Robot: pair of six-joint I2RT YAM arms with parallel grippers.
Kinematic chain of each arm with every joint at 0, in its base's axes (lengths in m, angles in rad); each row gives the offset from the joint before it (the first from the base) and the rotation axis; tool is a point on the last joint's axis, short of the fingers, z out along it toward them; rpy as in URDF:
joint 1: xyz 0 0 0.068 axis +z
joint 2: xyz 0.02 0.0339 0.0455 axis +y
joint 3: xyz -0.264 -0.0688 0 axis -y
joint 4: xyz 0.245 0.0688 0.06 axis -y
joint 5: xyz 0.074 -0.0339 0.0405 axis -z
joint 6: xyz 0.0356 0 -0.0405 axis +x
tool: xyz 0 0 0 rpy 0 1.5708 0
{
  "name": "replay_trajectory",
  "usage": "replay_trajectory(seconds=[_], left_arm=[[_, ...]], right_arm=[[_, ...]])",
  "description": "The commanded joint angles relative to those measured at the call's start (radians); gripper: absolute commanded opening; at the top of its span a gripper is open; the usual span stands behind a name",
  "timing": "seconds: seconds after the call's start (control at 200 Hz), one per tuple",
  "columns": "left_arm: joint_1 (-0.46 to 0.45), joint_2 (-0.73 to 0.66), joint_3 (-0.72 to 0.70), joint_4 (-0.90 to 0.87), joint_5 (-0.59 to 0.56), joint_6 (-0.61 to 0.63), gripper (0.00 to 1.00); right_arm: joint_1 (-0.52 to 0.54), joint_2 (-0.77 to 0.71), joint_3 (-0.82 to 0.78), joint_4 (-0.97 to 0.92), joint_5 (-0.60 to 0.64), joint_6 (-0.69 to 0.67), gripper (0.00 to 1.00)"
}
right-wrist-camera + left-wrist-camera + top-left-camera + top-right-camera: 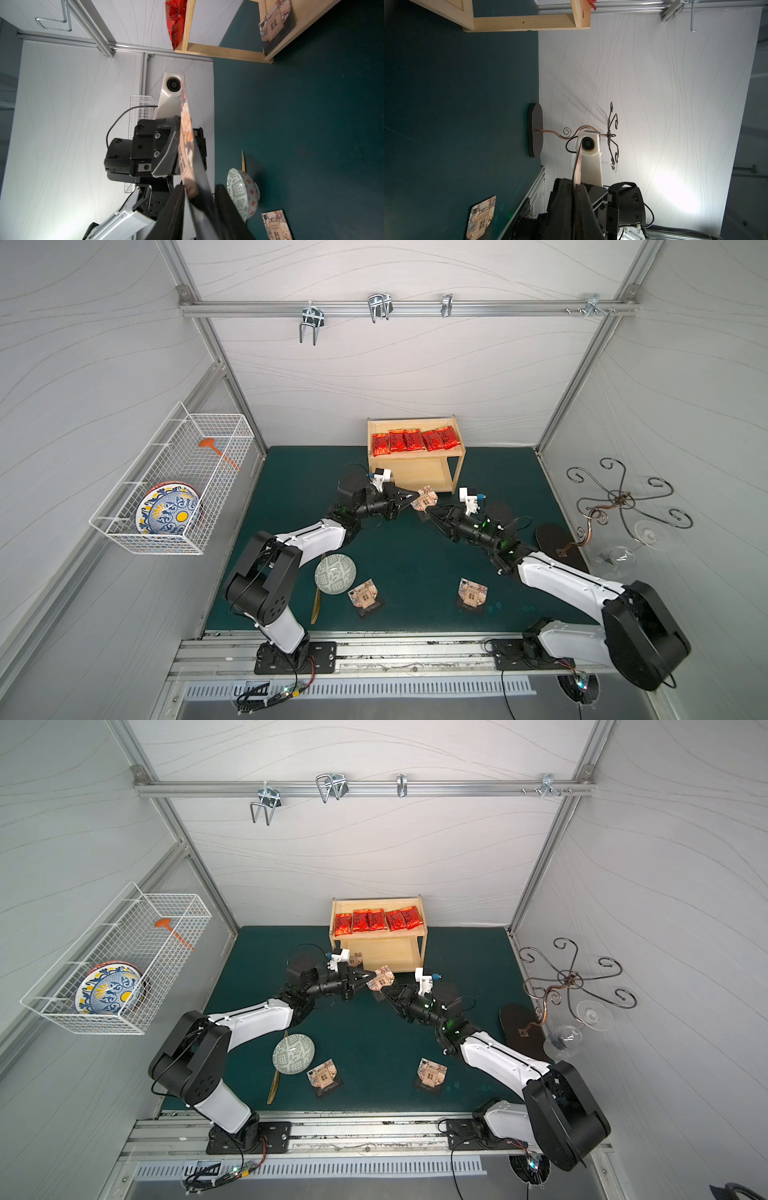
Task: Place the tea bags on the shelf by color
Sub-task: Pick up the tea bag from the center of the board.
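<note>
A tan-brown tea bag (424, 501) (381, 978) hangs above the mat in front of the shelf (415, 423) (376, 901). My left gripper (415, 494) (576, 184) is shut on one edge of it. My right gripper (430, 510) (199, 188) has its jaws closed onto the dark base end. Several red tea bags (415, 440) lie in a row on the top tier. One tan tea bag (356, 960) (276, 25) sits on the lower tier. Two more tan tea bags (365, 594) (471, 593) lie on the mat near the front.
A patterned bowl (335, 573) and a gold utensil (316, 605) sit front left by the left arm. A white wire basket (174, 481) with a plate hangs on the left wall. A metal hook stand (623, 502) with a wine glass (615, 558) stands at right.
</note>
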Motion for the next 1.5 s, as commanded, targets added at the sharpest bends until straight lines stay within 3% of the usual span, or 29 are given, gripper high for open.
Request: replay_trajectory(seconds=[0.0,0.31,0.73,0.89,1.015,1.13,1.19,1.245,1.33,1.495], left_arm=[[0.01,-0.005,0.003,0.064,-0.005,-0.003,0.0],[0.02,-0.016,-0.021,0.072,-0.012,-0.006,0.0],[0.019,-0.021,-0.031,0.073,-0.024,-0.006,0.0],[0.019,-0.025,-0.028,0.068,-0.026,-0.004,0.0],[0.026,-0.043,-0.01,-0.008,-0.01,0.037,0.0],[0.055,-0.091,0.011,-0.178,0.018,0.142,0.31],[0.08,-0.133,0.016,-0.348,0.016,0.223,0.51],[0.11,-0.172,0.02,-0.485,0.014,0.306,0.62],[0.161,-0.232,0.023,-0.665,0.006,0.417,0.69],[0.243,-0.306,0.022,-0.866,0.007,0.56,0.7]], right_arm=[[0.006,-0.007,-0.008,0.036,0.028,-0.002,0.25],[0.005,-0.048,-0.021,0.005,0.061,-0.024,0.23],[0.022,-0.036,-0.022,0.011,0.059,-0.022,0.11],[0.022,-0.043,-0.027,-0.002,0.066,-0.031,0.0],[0.022,-0.029,-0.029,-0.02,0.078,-0.049,0.0],[0.022,0.014,-0.018,-0.014,0.099,-0.081,0.0],[0.021,0.043,-0.004,-0.012,0.12,-0.101,0.0],[0.021,0.077,0.009,0.004,0.143,-0.122,0.0],[0.023,0.146,0.041,0.03,0.184,-0.148,0.0],[0.024,0.308,0.14,0.092,0.298,-0.178,0.0]])
